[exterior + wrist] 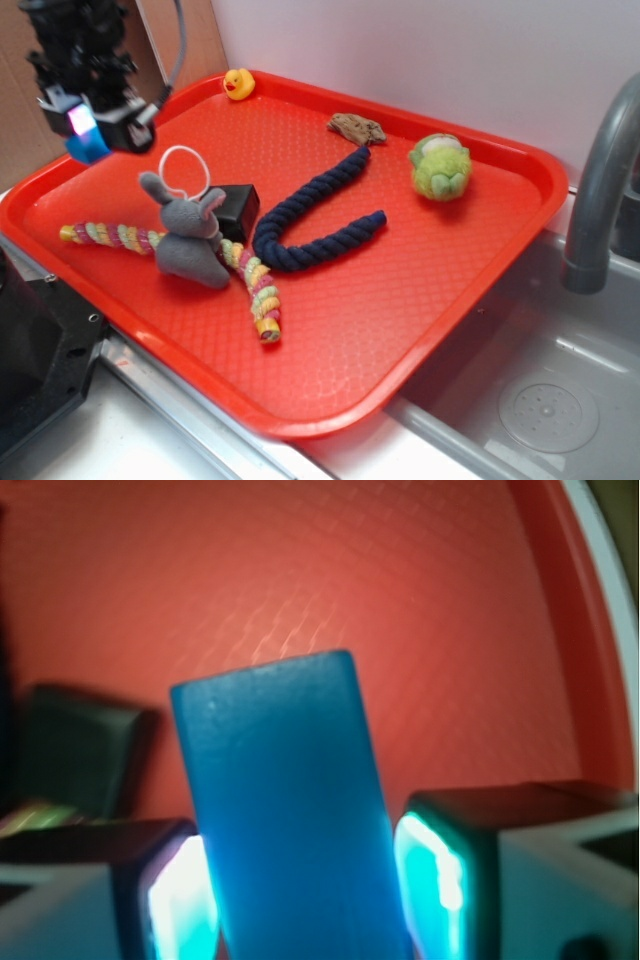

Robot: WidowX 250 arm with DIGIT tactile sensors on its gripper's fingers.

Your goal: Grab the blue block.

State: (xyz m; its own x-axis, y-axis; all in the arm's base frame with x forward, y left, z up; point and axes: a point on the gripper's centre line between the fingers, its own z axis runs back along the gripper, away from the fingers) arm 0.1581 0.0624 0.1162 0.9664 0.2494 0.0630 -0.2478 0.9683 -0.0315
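Observation:
The blue block [290, 810] fills the middle of the wrist view, a sky-blue slab standing between my two lit pads [180, 900]. My gripper [305, 905] is shut on it. From the exterior view the gripper [92, 135] hangs above the tray's far left corner, and the blue block [88, 148] pokes out below the fingers, lifted off the tray.
On the red tray [420, 320] lie a black block [236, 205], a grey plush animal [190, 240], a striped rope toy [250, 280], a navy rope [310, 215], a green ball [440, 168], a brown piece [357, 127] and a yellow duck [238, 83]. A sink and faucet [595, 190] sit at right.

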